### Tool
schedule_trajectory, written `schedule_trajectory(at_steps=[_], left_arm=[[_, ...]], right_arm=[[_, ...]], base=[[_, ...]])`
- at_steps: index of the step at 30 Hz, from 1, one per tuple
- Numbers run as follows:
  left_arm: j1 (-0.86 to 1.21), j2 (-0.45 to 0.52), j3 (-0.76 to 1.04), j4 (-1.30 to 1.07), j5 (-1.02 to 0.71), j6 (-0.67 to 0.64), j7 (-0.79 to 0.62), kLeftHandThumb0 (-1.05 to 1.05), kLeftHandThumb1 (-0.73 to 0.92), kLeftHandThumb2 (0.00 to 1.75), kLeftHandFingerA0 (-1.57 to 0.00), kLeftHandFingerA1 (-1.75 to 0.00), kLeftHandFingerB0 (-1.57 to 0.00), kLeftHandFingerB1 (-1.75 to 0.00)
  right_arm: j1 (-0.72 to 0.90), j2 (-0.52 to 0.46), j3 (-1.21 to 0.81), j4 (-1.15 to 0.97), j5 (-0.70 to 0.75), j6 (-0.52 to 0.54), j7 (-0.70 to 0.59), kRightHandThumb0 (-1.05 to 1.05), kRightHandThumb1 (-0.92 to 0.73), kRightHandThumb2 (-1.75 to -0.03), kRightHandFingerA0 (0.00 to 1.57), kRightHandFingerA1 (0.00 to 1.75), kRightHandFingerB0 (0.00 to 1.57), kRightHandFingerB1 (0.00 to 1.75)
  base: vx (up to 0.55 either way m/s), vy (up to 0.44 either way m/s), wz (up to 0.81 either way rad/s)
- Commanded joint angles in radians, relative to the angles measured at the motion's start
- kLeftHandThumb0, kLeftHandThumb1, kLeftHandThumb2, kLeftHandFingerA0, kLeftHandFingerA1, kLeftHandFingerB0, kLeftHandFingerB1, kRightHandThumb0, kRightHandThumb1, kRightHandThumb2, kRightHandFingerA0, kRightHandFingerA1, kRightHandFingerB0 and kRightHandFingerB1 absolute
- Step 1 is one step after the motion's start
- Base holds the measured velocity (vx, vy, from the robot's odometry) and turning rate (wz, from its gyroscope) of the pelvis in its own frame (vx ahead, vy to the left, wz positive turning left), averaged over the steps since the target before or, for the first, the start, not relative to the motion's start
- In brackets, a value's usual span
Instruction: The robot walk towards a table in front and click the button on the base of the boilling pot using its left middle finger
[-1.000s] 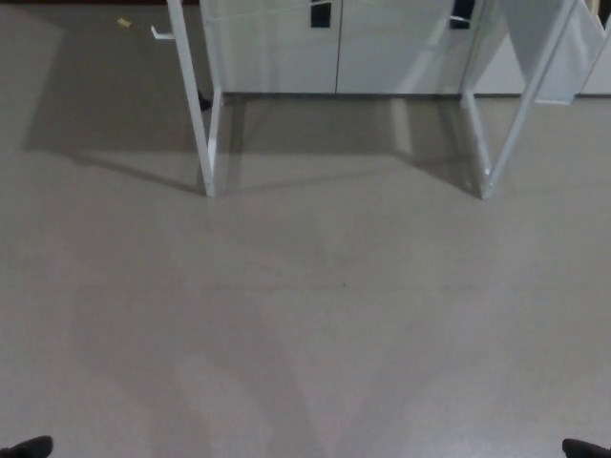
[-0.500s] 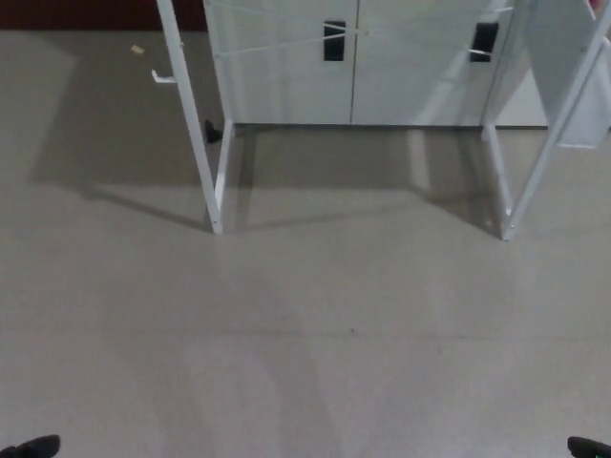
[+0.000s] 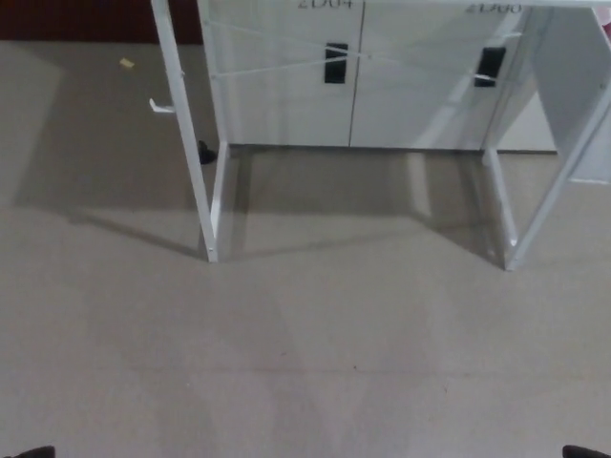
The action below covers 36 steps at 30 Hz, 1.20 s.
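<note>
The robot is facing the white metal-legged worktop (image 3: 212,191) across bare grey floor (image 3: 315,353), so this reads as the approach. The boiling pot and its button are lying out of frame, their orientation unknowable. Both hands are showing only as dark slivers; I cannot tell their state.

Looks like a lab or institutional workroom. Plain grey floor (image 3: 315,363), bare, with faint seams. White metal table legs (image 3: 212,205) on a frame stand ahead. Behind them, a row of white cabinet doors (image 3: 286,86) with black recessed handles (image 3: 335,63) and printed number labels (image 3: 325,4) along the top edge.
</note>
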Motion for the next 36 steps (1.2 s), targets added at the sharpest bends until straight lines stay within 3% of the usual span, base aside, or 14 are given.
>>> schedule_trajectory(at_steps=[1,6,7,19,20,22,23,36], left_arm=[[0.001,0.012,-0.010,0.005,0.014,-0.038,0.013,0.06,0.63,0.59,-0.16,-0.33,-0.16,-0.27],[0.003,0.015,-0.018,-0.001,0.015,-0.045,0.013,0.04,0.63,0.58,-0.14,-0.32,-0.17,-0.28],[0.005,0.012,-0.017,-0.009,0.012,-0.036,0.018,0.05,0.63,0.58,-0.14,-0.31,-0.17,-0.28],[-0.003,0.016,-0.021,0.006,0.009,-0.043,0.022,0.06,0.63,0.59,-0.17,-0.33,-0.17,-0.27],[-0.003,0.016,-0.020,0.013,0.007,-0.051,0.017,0.05,0.44,0.88,-0.05,-0.47,-0.07,-0.45],[-0.004,0.017,-0.019,0.022,0.003,-0.058,0.007,0.04,0.44,0.89,-0.05,-0.47,-0.07,-0.45],[-0.005,0.017,-0.020,0.024,0.005,-0.060,0.007,0.04,0.63,0.59,-0.16,-0.32,-0.18,-0.28],[-0.004,0.024,-0.037,0.025,0.016,-0.073,0.019,0.03,0.63,0.59,-0.17,-0.33,-0.16,-0.27]], right_arm=[[-0.001,-0.015,-0.004,0.006,-0.001,-0.010,-0.012,-0.10,-0.37,-0.86,0.35,0.58,0.18,0.51],[0.002,-0.016,-0.001,0.000,-0.004,-0.014,-0.014,-0.10,-0.38,-0.87,0.36,0.59,0.19,0.51],[-0.001,-0.015,-0.004,0.003,-0.001,-0.007,-0.017,-0.12,-0.54,-0.55,0.49,0.39,0.33,0.34],[-0.009,-0.020,0.008,0.016,-0.011,-0.014,-0.029,-0.13,-0.53,-0.56,0.51,0.39,0.34,0.34],[-0.008,-0.020,0.007,0.016,-0.010,-0.014,-0.028,-0.14,-0.53,-0.56,0.49,0.40,0.33,0.34],[-0.006,-0.018,0.003,0.014,-0.002,-0.013,-0.022,-0.13,-0.53,-0.56,0.50,0.40,0.33,0.34],[-0.006,-0.018,0.004,0.013,-0.002,-0.013,-0.022,-0.14,-0.54,-0.56,0.50,0.40,0.33,0.34],[-0.013,-0.020,0.008,0.031,-0.008,-0.021,-0.032,-0.15,-0.53,-0.56,0.53,0.40,0.35,0.34]], base=[[0.17,0.013,0.06],[0.20,-0.099,0.12],[0.20,-0.211,0.10],[0.15,-0.179,0.08],[0.21,0.022,-0.06],[0.18,0.069,-0.09],[0.17,0.122,-0.09],[0.24,0.051,0.03]])
